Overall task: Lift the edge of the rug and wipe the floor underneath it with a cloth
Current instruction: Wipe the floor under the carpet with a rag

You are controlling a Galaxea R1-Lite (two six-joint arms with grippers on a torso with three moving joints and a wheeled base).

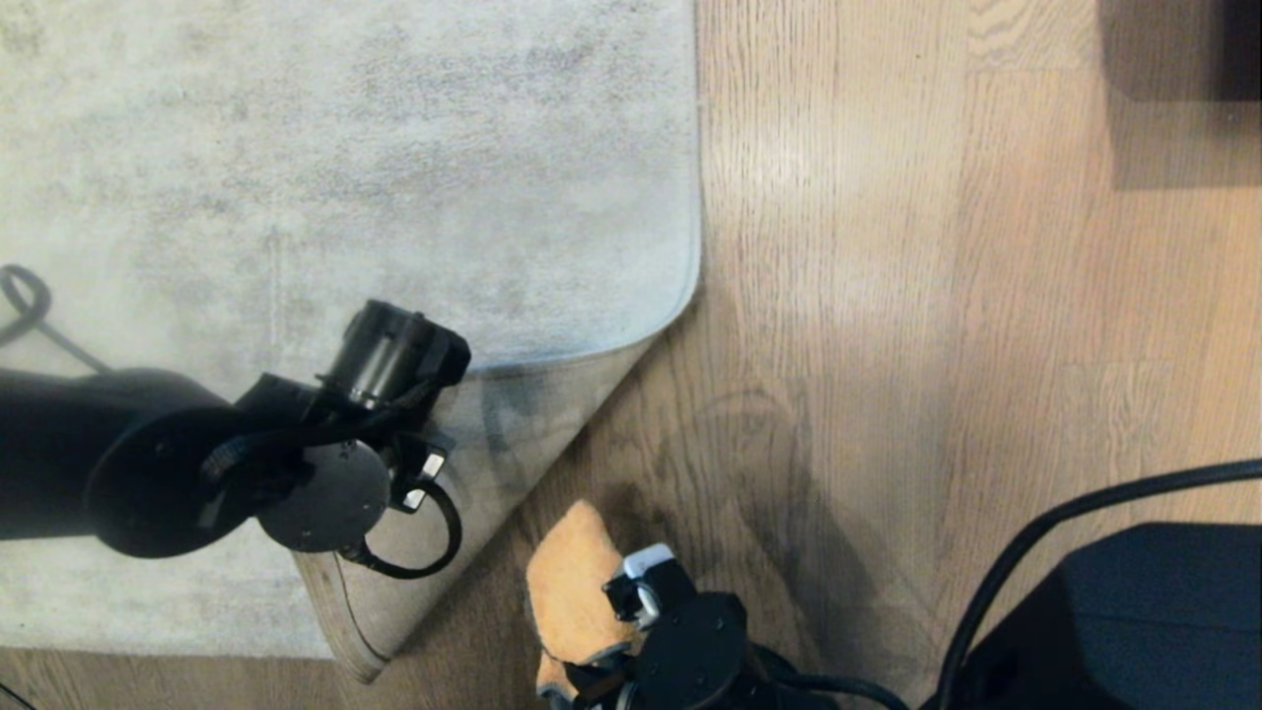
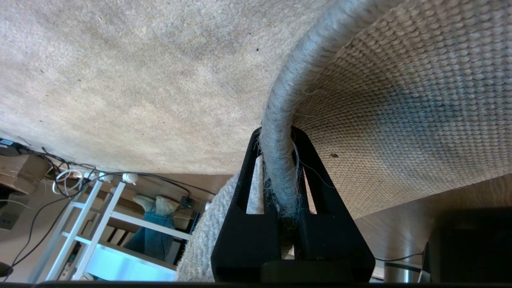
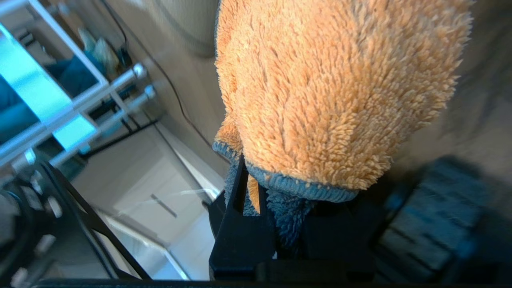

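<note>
The pale grey rug (image 1: 296, 148) covers the left of the head view. Its near corner is raised off the brown wood floor (image 1: 887, 296), so the rug edge (image 1: 552, 360) curls up and the beige woven backing (image 1: 493, 463) shows. My left gripper (image 2: 276, 138) is shut on the rug edge (image 2: 280, 120), with the fuzzy border pinched between both black fingers. Low in the head view, my right gripper (image 1: 606, 641) is shut on the orange cloth (image 1: 572, 582), well above the floor and a little right of the lifted corner. The blue-hemmed cloth (image 3: 332, 88) drapes over the right gripper (image 3: 280, 184) and hides one finger.
The robot's black right arm and a black cable (image 1: 1035, 532) fill the lower right. A dark object (image 1: 1183, 49) sits at the far right. A cable's shadow falls on the rug at the left. A white shelf frame (image 2: 92, 224) and a person's legs (image 2: 154, 224) stand beyond the rug.
</note>
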